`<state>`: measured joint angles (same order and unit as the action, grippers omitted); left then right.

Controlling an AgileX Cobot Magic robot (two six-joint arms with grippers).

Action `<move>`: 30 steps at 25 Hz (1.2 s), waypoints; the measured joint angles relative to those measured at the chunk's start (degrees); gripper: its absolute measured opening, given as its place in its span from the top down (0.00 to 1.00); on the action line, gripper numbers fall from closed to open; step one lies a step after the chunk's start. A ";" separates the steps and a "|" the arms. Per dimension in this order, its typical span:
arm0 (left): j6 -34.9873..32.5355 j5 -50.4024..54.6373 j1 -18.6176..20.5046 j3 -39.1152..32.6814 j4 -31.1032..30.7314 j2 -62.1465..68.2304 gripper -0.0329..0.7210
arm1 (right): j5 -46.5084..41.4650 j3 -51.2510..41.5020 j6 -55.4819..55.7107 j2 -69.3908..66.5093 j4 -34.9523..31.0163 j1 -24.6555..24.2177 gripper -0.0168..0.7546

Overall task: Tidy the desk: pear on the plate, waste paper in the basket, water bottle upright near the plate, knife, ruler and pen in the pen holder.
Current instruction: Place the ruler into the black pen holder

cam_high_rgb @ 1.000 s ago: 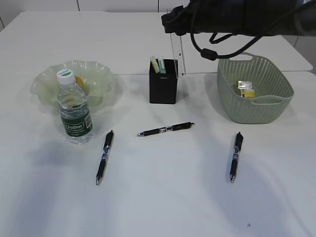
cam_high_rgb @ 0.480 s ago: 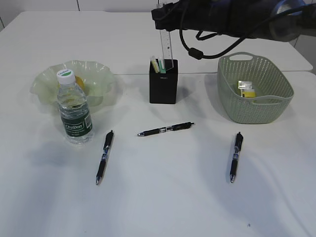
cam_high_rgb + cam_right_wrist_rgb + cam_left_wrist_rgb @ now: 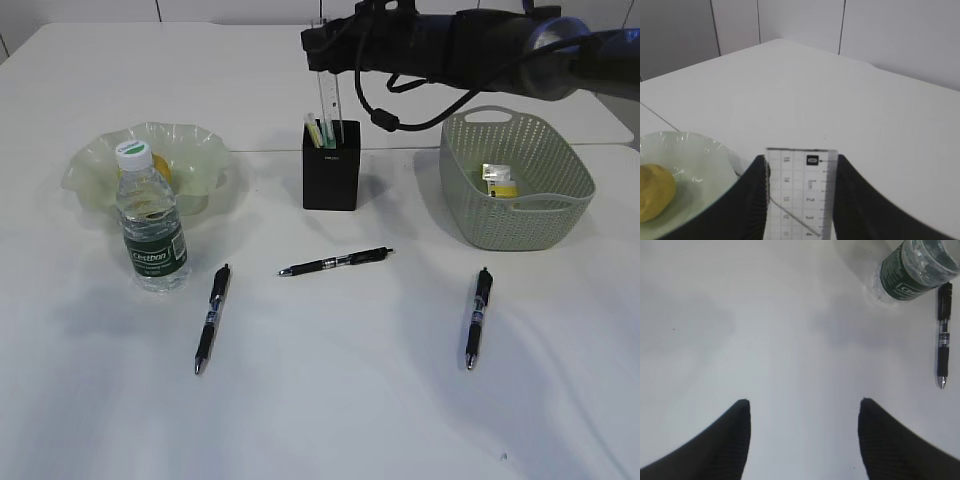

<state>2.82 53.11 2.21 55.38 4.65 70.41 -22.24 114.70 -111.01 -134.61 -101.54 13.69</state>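
Observation:
My right gripper (image 3: 328, 48) is shut on a clear ruler (image 3: 331, 100) and holds it upright over the black pen holder (image 3: 331, 172). The ruler's lower end reaches the holder's opening. The right wrist view shows the ruler (image 3: 801, 192) clamped between the fingers (image 3: 800, 159). The yellow pear (image 3: 655, 192) lies on the pale green plate (image 3: 195, 160). The water bottle (image 3: 150, 222) stands upright in front of the plate. Three black pens (image 3: 212, 318) (image 3: 335, 262) (image 3: 476, 317) lie on the table. My left gripper (image 3: 802, 407) is open and empty over bare table.
A green basket (image 3: 560, 195) at the right holds crumpled paper (image 3: 498, 180). Pale green and white items (image 3: 319, 130) stand in the holder. The left wrist view shows the bottle (image 3: 917, 267) and one pen (image 3: 943, 335) at its upper right.
My right gripper has carried the ruler left and down, from behind the holder's right side to directly over its opening. Nothing else has moved.

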 joint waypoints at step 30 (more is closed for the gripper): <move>0.00 1.18 0.00 0.00 0.00 0.00 0.33 | -2.26 0.00 25.48 1.26 14.46 0.00 0.49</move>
<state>2.82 54.30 2.21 55.38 4.65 70.41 -24.50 114.70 -85.53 -133.36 -87.08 13.69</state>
